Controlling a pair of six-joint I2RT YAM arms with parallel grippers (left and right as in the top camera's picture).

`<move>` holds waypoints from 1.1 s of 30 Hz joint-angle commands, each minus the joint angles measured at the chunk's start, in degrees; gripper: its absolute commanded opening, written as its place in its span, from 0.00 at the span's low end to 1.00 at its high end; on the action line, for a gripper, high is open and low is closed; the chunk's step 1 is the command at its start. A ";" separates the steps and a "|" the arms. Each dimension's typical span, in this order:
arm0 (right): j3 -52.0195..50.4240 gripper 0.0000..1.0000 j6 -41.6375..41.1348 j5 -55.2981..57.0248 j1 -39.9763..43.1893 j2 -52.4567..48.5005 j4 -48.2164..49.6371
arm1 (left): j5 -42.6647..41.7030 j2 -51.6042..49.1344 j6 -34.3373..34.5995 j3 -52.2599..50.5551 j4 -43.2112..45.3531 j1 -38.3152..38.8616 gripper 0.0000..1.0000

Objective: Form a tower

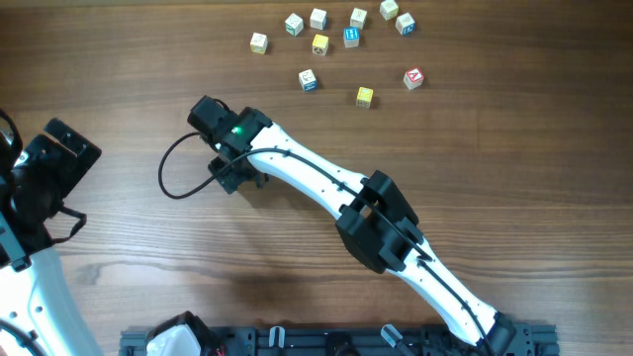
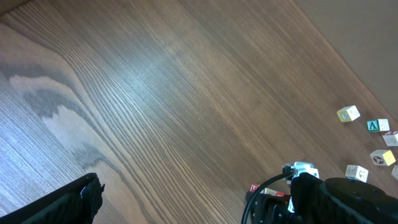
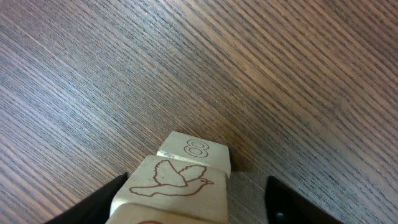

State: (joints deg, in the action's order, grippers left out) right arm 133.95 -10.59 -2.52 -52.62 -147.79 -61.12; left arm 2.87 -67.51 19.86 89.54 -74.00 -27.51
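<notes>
Wood-grain table | left gripper spread | right gripper spread astride tower

My right arm: long white parts, chunky black joints. Small green light glows near wrist. Thin black cable loops out sideways. My left arm: white too, black end. My right tool: dark fingers.
</notes>
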 commanded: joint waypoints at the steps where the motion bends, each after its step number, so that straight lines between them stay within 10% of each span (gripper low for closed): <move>1: -0.59 0.61 0.07 -0.11 0.13 -1.27 -0.02 | -0.70 0.11 0.31 0.48 0.00 -0.42 1.00; 13: -0.59 0.25 2.14 -0.09 0.13 -1.27 -0.79 | -0.70 0.11 0.31 0.48 0.00 -0.42 1.00; 25: -0.59 0.12 34.45 -0.55 0.15 -1.27 -8.31 | -0.68 0.11 0.31 0.48 0.04 -0.42 1.00; 29: -0.59 0.34 36.06 -0.55 0.13 -1.27 -8.35 | -0.68 0.09 0.31 0.48 0.04 -0.42 1.00; 33: -0.57 0.75 35.50 -0.52 0.13 -1.27 -7.04 | -0.68 0.09 0.31 0.48 0.04 -0.42 1.00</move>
State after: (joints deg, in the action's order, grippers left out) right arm 134.50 24.32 -2.68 -52.25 -147.74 -67.94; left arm 2.87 -67.51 19.86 89.54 -74.00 -27.51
